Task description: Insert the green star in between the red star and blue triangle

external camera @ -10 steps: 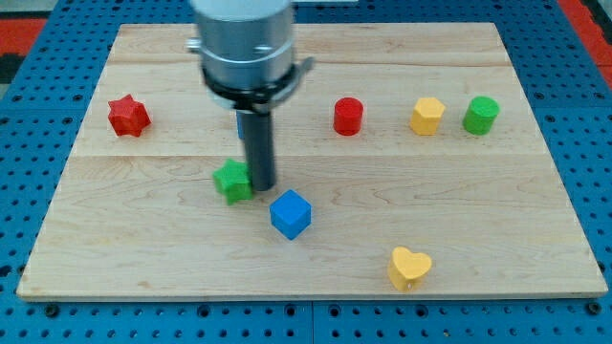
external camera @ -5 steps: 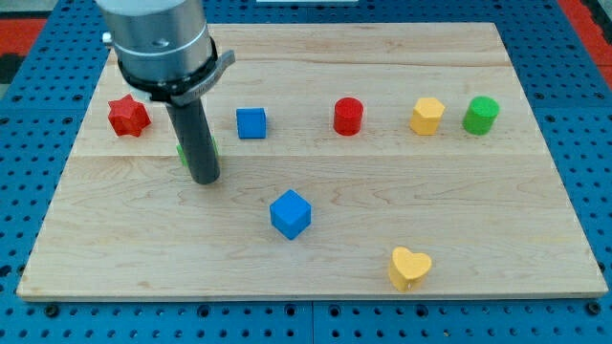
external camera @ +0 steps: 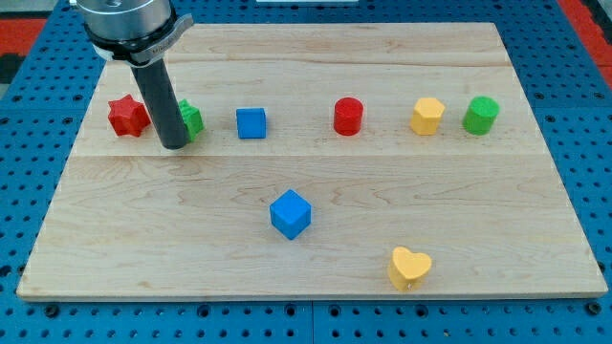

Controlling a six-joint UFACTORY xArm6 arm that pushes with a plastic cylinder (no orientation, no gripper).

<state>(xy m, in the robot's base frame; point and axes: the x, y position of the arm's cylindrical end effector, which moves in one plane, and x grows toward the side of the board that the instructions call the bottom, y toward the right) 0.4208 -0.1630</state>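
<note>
This is a robotics lab bench set up for tabletop pushing experiments. A pale wooden board (external camera: pixel 316 182) made of joined planks serves as the tabletop, and it lies on a blue perforated metal plate (external camera: pixel 29 172) with a regular grid of mounting holes, the kind used to fix test rigs. A grey machined arm housing (external camera: pixel 127 24) carries a straight dark rod. Small bright plastic test shapes, such as a yellow heart (external camera: pixel 409 268) and a blue cube (external camera: pixel 290 213), sit scattered on the board.

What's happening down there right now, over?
My tip beside green star, its left. Star sits between red star and blue block. Nothing in the way.
</note>
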